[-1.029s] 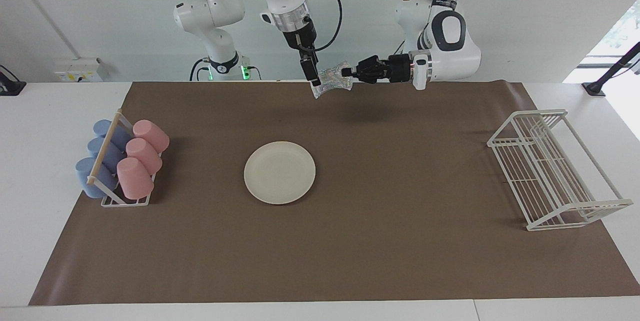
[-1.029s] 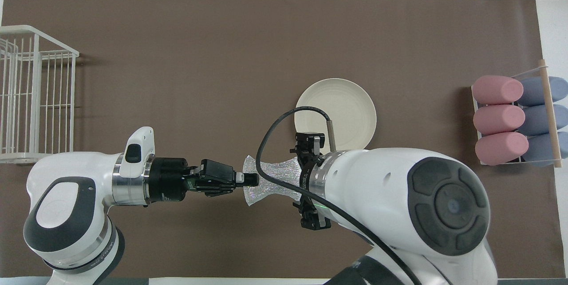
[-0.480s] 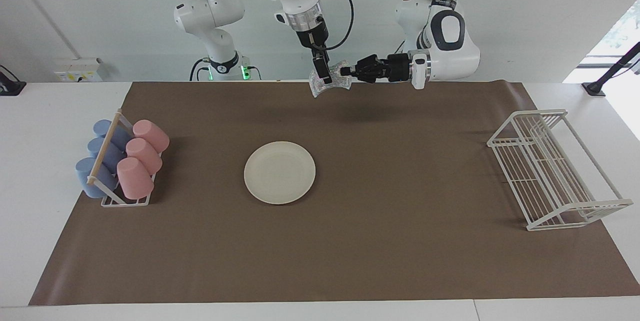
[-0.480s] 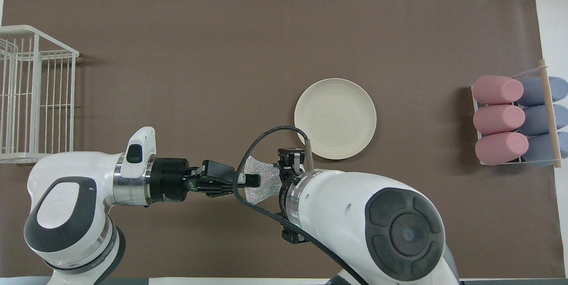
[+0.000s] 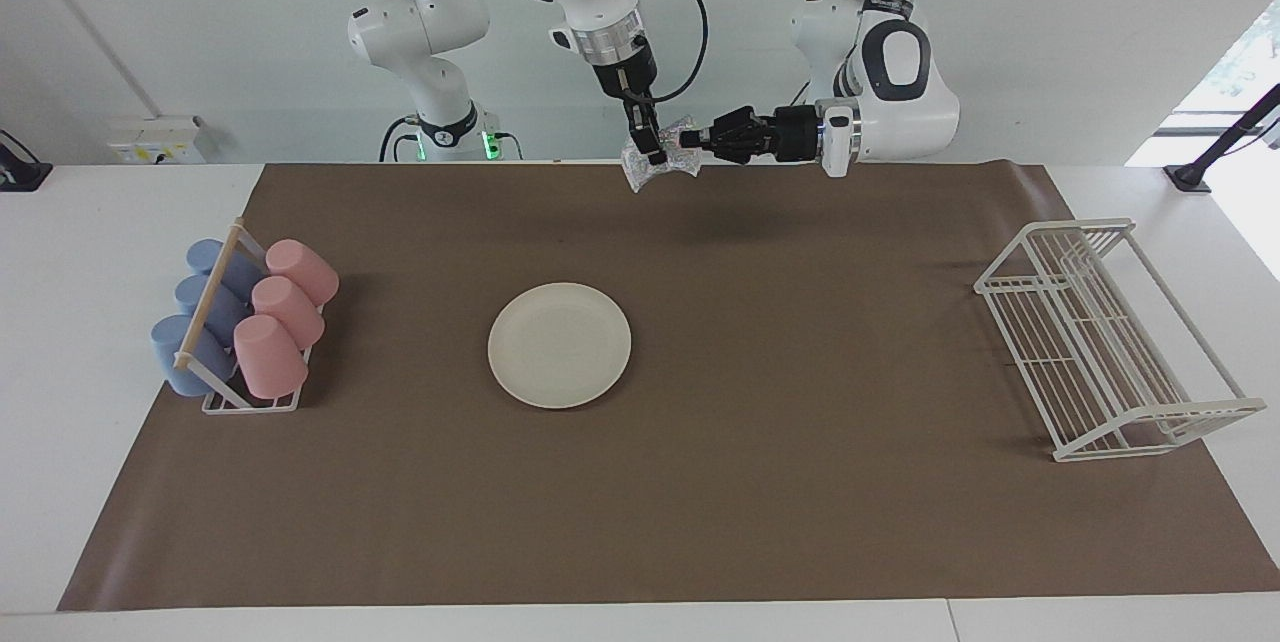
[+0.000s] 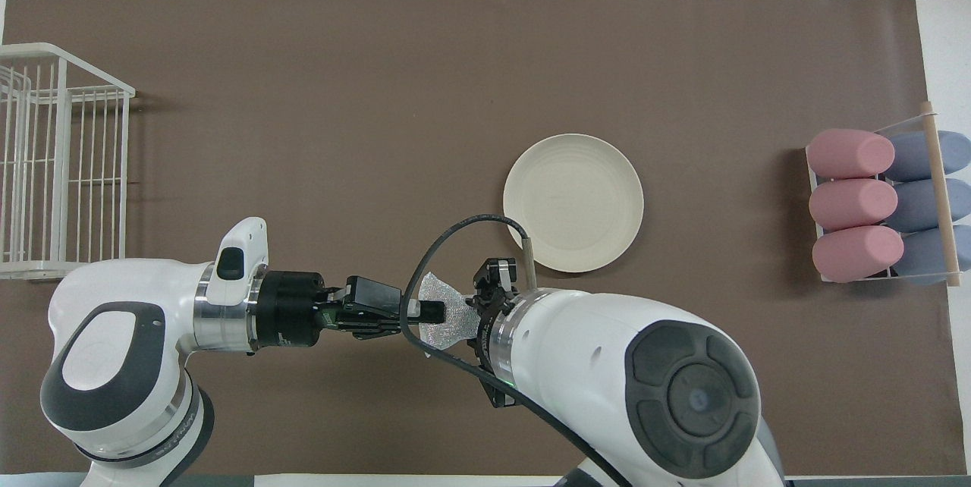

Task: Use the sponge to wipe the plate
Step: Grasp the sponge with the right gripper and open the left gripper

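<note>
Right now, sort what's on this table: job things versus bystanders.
For the job: sponge, held up between the left gripper and right gripper; plate, bare on the mat.
Just lying about: cup rack, wire rack.

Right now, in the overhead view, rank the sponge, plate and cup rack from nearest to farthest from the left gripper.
1. Sponge: in the left gripper, held above the mat.
2. Plate: mid-mat.
3. Cup rack: at the right arm's end of the table.
</note>
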